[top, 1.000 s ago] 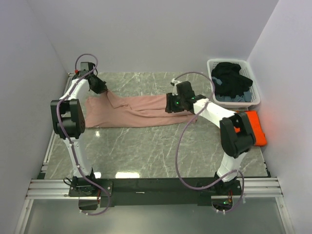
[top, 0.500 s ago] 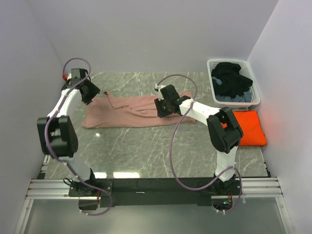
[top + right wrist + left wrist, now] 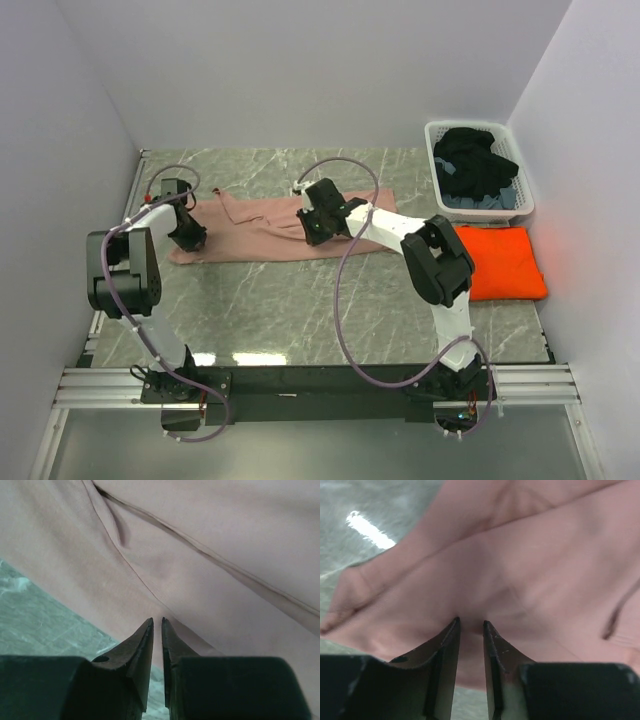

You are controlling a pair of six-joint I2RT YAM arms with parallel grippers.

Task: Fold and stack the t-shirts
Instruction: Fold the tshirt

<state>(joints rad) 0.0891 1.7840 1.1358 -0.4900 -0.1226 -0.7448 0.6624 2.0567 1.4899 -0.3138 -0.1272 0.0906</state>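
two arms, two tees, one basket on the worktop (image 3: 300, 310).

left gripper (image 3: 190, 238) is low over the left end of the dusty-pink tee (image 3: 255, 235). in the left wrist view its jaws stand a narrow gap apart, tips down on the pink cloth, with creases running in toward the gap. can't tell if any cloth is caught yet.

the pink tee lies as one long band across the back middle of the worktop, left end by the left gripper, right end running under the right arm. it looks doubled over lengthwise, with a seam or folded edge showing in both wrist views.

right gripper (image 3: 312, 228) sits on the middle of the pink tee near its front edge. its jaws are only a slit apart, tips at the cloth's edge where it meets the marble. grip not clear.

one bright-orange tee (image 3: 505, 262) lies folded flat at the right side, well apart from the pink one.

one white laundry basket (image 3: 468, 125) is in the back right corner, just behind the orange tee, holding dark clothes (image 3: 475, 165).
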